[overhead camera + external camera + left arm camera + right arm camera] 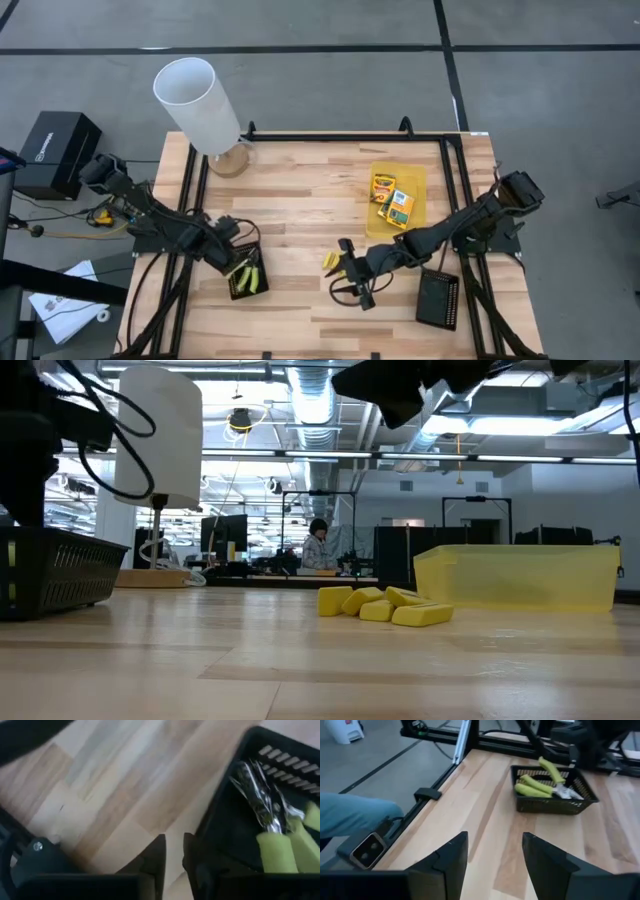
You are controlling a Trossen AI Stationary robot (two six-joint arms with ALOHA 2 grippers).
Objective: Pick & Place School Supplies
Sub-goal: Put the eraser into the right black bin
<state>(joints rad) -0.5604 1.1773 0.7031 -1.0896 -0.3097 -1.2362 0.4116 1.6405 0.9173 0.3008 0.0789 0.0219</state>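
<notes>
The plier-like tool (pixel 246 275), with yellow-green handles, is seen lying inside the left black mesh tray (pixel 232 287). The left gripper (pixel 173 851) is held just beside that tray's rim, fingers nearly pressed together with a thin gap, nothing pinched. The right gripper (pixel 492 852) is hung over the table centre, fingers spread and empty, by the pile of short yellow sticks (pixel 382 605). Printed boxes (pixel 392 198) are found in the translucent yellow tray (pixel 422 180). A second black mesh tray (pixel 438 298) is placed near the right arm.
</notes>
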